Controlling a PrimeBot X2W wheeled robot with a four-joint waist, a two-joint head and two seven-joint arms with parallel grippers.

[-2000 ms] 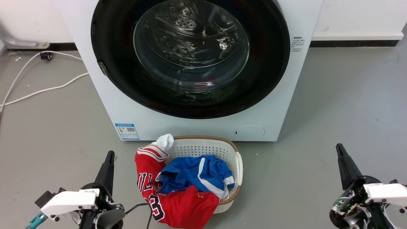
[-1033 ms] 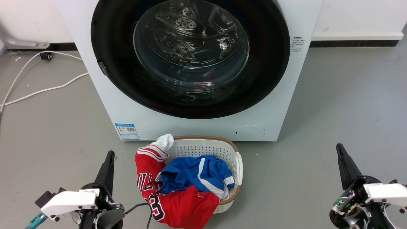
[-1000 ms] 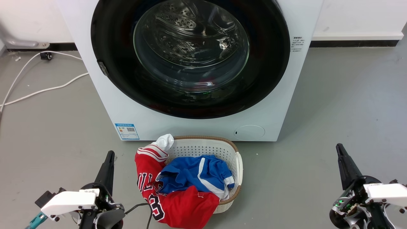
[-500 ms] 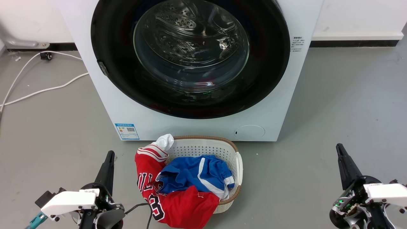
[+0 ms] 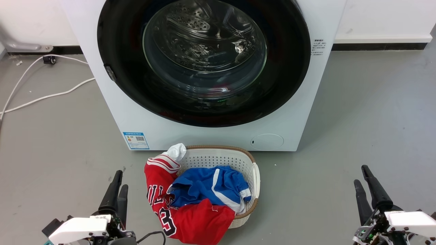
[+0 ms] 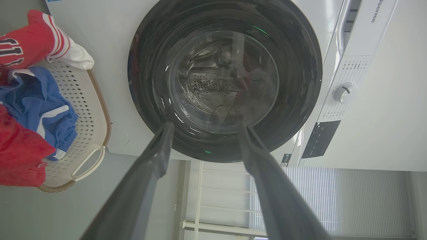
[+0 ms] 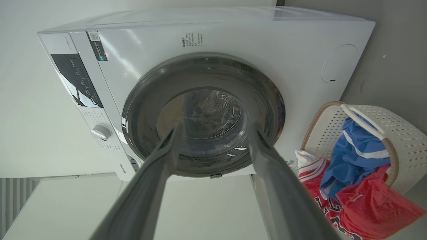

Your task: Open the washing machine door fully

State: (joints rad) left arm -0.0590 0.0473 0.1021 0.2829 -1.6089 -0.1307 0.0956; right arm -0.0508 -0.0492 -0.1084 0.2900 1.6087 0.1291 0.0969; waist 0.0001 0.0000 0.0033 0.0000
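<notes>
Grey floor (image 5: pixel 357 112), glossy round door (image 5: pixel 204 61), left end effector (image 5: pixel 121 179), right end effector (image 5: pixel 360 174): both wide.

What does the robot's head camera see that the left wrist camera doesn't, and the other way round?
The head view adds the white cables on the floor and the right gripper. The left wrist view adds the control knob and the dark display panel. Both share the shut washing machine door, the laundry basket and the red jersey.

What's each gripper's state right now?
Left gripper: open, holding nothing.
Right gripper: open, holding nothing.
</notes>
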